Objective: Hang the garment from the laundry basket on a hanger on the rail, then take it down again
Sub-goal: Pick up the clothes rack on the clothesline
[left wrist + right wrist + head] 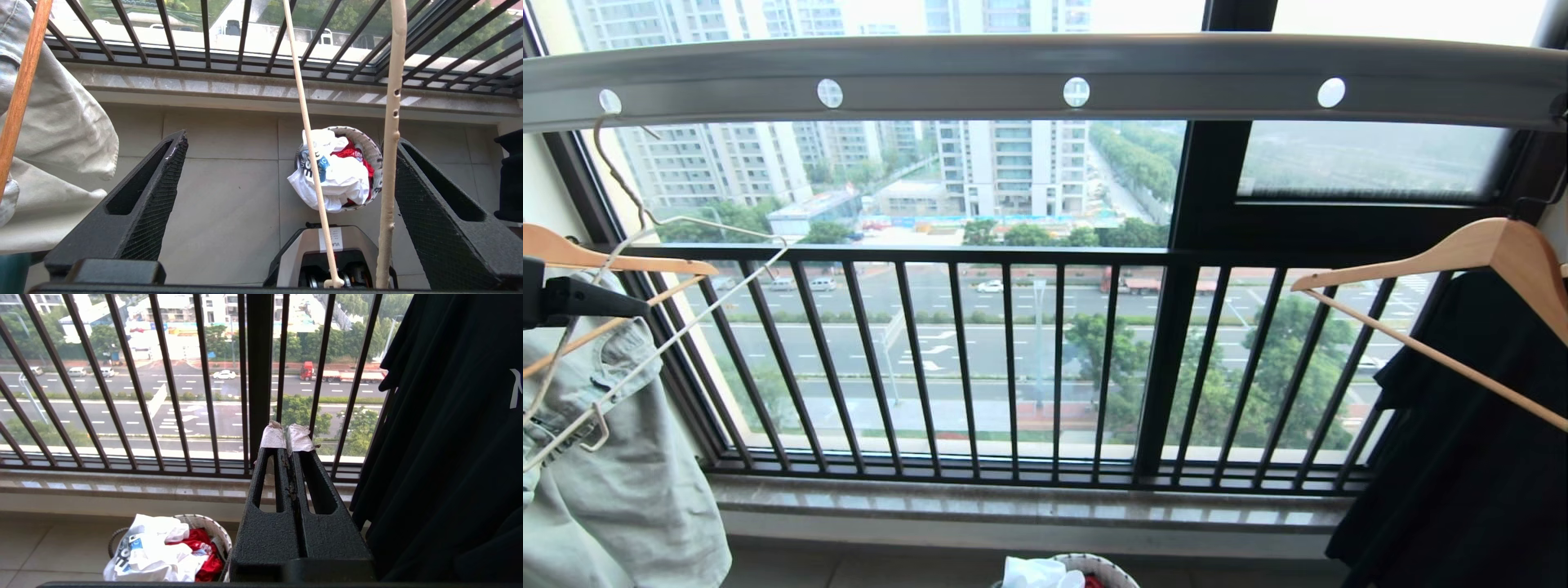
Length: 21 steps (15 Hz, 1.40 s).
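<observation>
The left gripper (282, 204) had its fingers spread wide around the hanger (390, 134), not clamping it. The T-shirt (327, 179) lay in the basket (374, 151), far below. The right gripper's (288, 437) fingers were closed, empty.

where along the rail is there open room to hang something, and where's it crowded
The rail is bare through its middle, between the wire hanger at its left end and the wooden hanger with the black garment at right. Left end is crowded: denim garment, hangers, open left gripper.

Laundry basket (1104, 565) cut by the head view's lower edge; garment (327, 179) crumpled, chest print only partly legible; left gripper (645, 310) mostly beyond the left edge.
</observation>
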{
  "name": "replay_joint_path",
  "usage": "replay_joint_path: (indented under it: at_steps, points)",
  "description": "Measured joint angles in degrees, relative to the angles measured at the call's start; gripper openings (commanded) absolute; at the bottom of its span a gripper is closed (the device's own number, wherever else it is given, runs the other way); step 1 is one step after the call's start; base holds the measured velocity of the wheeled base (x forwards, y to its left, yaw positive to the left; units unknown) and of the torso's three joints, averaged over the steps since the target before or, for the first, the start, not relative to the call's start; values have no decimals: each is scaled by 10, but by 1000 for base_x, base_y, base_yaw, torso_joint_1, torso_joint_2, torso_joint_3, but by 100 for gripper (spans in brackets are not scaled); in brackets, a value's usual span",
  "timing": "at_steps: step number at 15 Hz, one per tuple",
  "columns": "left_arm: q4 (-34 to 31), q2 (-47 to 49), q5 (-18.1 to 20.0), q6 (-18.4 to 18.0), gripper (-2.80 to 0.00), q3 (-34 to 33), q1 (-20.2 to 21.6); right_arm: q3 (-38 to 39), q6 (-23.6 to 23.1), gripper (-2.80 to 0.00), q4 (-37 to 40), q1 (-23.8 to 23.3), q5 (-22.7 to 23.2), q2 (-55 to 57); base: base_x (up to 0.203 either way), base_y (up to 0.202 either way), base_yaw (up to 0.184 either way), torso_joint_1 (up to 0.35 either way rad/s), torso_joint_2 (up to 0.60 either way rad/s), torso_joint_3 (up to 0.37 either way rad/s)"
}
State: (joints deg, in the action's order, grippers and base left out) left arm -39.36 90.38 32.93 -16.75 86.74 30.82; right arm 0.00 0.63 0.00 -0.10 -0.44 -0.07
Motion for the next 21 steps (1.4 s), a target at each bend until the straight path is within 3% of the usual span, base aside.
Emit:
replay_joint_path:
  at_steps: [7, 12, 19, 20, 21]
  points:
    - [12, -4, -36, 25, 0, -2, -18, 0, 0, -280, 0, 0, 0, 0, 0, 0, 0, 0, 0, 0]
    - [12, -13, -70, 62, 0, -6, -59, 0, 0, -280, 0, 0, 0, 0, 0, 0, 0, 0, 0, 0]
    - [26, -26, -141, 83, 0, -17, -109, 0, 0, -280, 0, 0, 0, 0, 0, 0, 0, 0, 0, 0]
    - [37, -26, -143, 83, -280, -22, -109, 0, 0, -280, 0, 0, 0, 0, 0, 0, 0, 0, 0, 0]
    - [50, -26, -145, 83, -280, -30, -110, 0, 0, -280, 0, 0, 0, 0, 0, 0, 0, 0, 0, 0]
